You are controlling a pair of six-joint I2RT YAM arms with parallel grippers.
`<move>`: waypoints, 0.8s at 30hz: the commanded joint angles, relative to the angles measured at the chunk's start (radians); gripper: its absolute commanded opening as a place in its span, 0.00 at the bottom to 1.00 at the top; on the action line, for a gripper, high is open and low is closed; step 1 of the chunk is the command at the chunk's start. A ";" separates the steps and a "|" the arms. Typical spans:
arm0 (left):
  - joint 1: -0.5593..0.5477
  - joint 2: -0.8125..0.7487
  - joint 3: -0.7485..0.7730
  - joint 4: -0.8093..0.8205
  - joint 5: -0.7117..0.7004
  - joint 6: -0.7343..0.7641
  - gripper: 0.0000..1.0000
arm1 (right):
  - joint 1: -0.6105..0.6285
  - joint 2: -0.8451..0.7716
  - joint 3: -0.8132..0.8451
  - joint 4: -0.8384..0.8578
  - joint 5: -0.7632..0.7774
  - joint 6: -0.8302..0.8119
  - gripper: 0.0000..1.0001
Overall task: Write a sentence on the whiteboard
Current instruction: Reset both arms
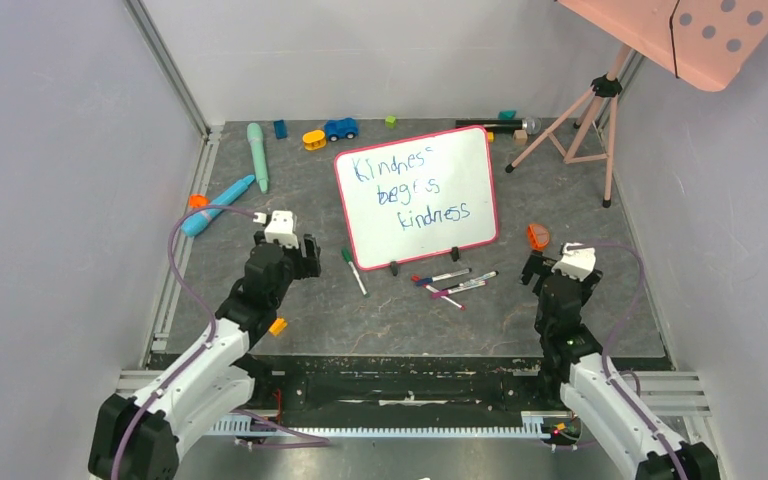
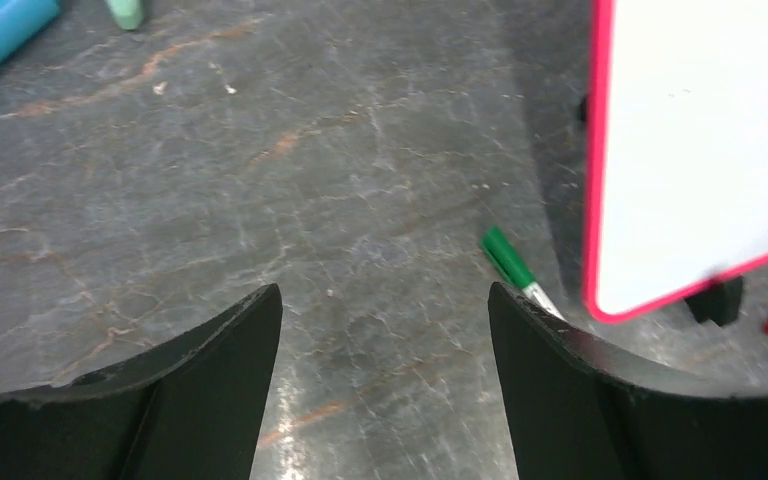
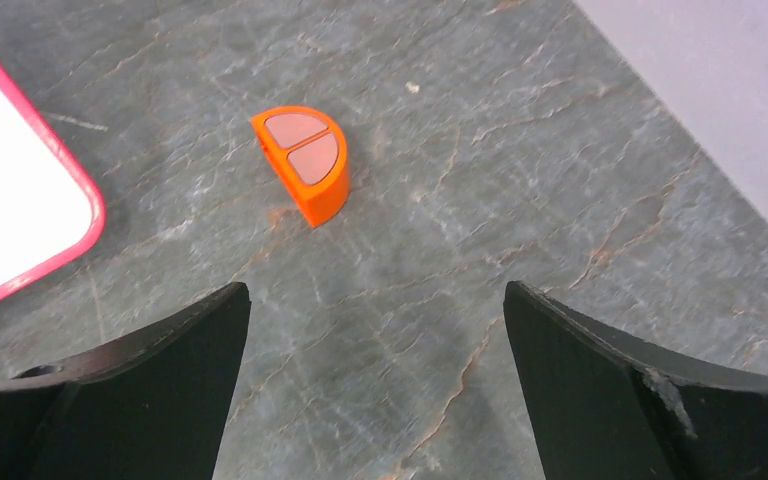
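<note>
The left gripper (image 2: 385, 300) hangs over the grey table (image 1: 400, 325), jaws spread and empty, with a green marker (image 2: 508, 258) just beside one finger. The right gripper (image 3: 375, 295) gapes too, holding nothing, near an orange half-round block (image 3: 305, 160). Between the arms lie loose markers (image 1: 452, 283). Farther back, mid-table, the whiteboard (image 1: 472, 160) stands propped on black feet, the sentence (image 1: 410, 190) in blue across three lines.

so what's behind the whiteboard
Beyond the top edge of the whiteboard lie a blue toy car, a yellow piece, a small green cube and a black rod. The table directly behind the board is covered, so anything there is unseen.
</note>
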 commanded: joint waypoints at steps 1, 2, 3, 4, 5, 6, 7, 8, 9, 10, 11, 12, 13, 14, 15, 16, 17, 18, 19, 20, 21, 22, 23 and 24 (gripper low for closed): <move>0.049 0.080 0.014 0.124 -0.036 0.108 0.81 | -0.002 0.063 -0.059 0.364 0.099 -0.180 0.98; 0.053 0.112 0.022 0.159 -0.028 0.146 0.79 | -0.006 0.092 -0.073 0.417 0.079 -0.201 0.98; 0.054 0.152 0.024 0.197 -0.037 0.189 0.78 | -0.013 0.121 -0.107 0.467 0.035 -0.250 0.98; 0.061 0.190 0.023 0.243 -0.062 0.204 0.78 | -0.017 0.149 -0.133 0.546 -0.013 -0.268 0.98; 0.076 0.223 0.015 0.296 -0.066 0.208 0.78 | -0.019 0.186 -0.161 0.623 -0.054 -0.287 0.98; 0.102 0.262 0.004 0.357 -0.057 0.206 0.78 | -0.021 0.218 -0.189 0.693 -0.078 -0.300 0.98; 0.135 0.295 -0.005 0.413 -0.040 0.208 0.78 | -0.026 0.259 -0.208 0.768 -0.091 -0.314 0.98; 0.161 0.320 -0.015 0.461 -0.016 0.217 0.77 | -0.038 0.293 -0.221 0.816 -0.104 -0.319 0.98; 0.190 0.350 -0.030 0.525 -0.004 0.222 0.77 | -0.060 0.335 -0.230 0.874 -0.123 -0.312 0.98; 0.216 0.377 -0.040 0.586 0.017 0.221 0.77 | -0.082 0.370 -0.240 0.914 -0.148 -0.306 0.98; 0.251 0.412 -0.050 0.636 0.058 0.211 0.76 | -0.109 0.413 -0.249 0.976 -0.184 -0.304 0.98; 0.278 0.443 -0.055 0.692 0.095 0.200 0.76 | -0.126 0.463 -0.255 1.040 -0.212 -0.312 0.98; 0.300 0.483 -0.057 0.736 0.124 0.185 0.75 | -0.146 0.509 -0.258 1.093 -0.244 -0.318 0.98; 0.314 0.518 -0.046 0.758 0.135 0.188 0.74 | -0.161 0.553 -0.254 1.151 -0.257 -0.313 0.98; 0.317 0.534 -0.018 0.722 0.150 0.202 0.73 | -0.170 0.583 -0.239 1.164 -0.289 -0.341 0.98; 0.323 0.563 -0.018 0.757 0.161 0.211 0.72 | -0.181 0.610 -0.227 1.181 -0.328 -0.360 0.98; 0.327 0.596 -0.027 0.801 0.164 0.207 0.73 | -0.196 0.654 -0.227 1.232 -0.356 -0.363 0.98; 0.329 0.630 -0.039 0.857 0.170 0.210 0.74 | -0.209 0.702 -0.228 1.271 -0.372 -0.355 0.98; 0.330 0.663 -0.071 0.938 0.156 0.206 0.77 | -0.219 0.757 -0.246 1.345 -0.392 -0.345 0.98; 0.332 0.685 -0.092 1.011 0.115 0.184 0.80 | -0.230 0.835 -0.262 1.488 -0.407 -0.343 0.98; 0.332 0.674 -0.077 0.962 0.093 0.176 0.81 | -0.230 0.841 -0.244 1.453 -0.416 -0.347 0.98; 0.336 0.669 -0.059 0.915 0.100 0.173 0.84 | -0.229 0.809 -0.197 1.322 -0.424 -0.349 0.98; 0.338 0.680 -0.069 0.956 0.100 0.173 0.99 | -0.229 0.803 -0.170 1.244 -0.421 -0.351 0.98; 0.338 0.681 -0.072 0.966 0.095 0.172 1.00 | -0.229 0.823 -0.178 1.293 -0.426 -0.357 0.98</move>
